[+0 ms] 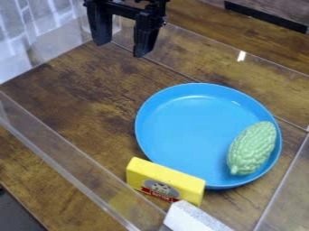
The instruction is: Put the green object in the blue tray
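The green object (252,148), a pale green bumpy oval, lies inside the blue tray (182,122) against its right rim. The tray is a large round shallow plate on the wooden table. My gripper (123,38) hangs at the top of the view, well up and to the left of the tray, pointing down. Its two dark fingers stand apart with nothing between them.
A yellow rectangular block (165,180) with a red label sits at the tray's lower left rim. A white object (193,219) lies at the bottom edge. Clear plastic walls (49,149) fence the wooden table on the left and front.
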You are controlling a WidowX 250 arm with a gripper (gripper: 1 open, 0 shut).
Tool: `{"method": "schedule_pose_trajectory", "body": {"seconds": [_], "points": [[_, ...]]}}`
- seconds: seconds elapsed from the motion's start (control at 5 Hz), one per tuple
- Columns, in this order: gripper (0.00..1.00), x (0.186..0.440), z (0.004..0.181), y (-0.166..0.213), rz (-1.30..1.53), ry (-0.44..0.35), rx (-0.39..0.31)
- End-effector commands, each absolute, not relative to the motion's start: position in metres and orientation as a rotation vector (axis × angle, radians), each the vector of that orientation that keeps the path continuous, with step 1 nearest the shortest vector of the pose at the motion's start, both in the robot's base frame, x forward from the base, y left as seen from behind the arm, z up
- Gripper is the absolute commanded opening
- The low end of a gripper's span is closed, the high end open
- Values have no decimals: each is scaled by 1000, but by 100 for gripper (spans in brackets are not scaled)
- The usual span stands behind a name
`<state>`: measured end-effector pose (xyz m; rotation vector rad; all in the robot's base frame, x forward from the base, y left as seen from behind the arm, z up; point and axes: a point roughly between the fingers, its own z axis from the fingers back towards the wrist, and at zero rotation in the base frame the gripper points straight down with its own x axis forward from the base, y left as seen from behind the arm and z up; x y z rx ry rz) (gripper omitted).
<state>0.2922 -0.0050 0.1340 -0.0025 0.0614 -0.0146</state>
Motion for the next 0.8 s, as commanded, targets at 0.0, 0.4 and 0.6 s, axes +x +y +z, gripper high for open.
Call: {"method": "schedule_pose_trajectory", "body": {"seconds": [0.0,0.4,0.6], "points": [[100,286,130,1,-9,65,-1],[100,306,140,-4,-179,51,13],[100,304,149,0,-213,34,24]]}}
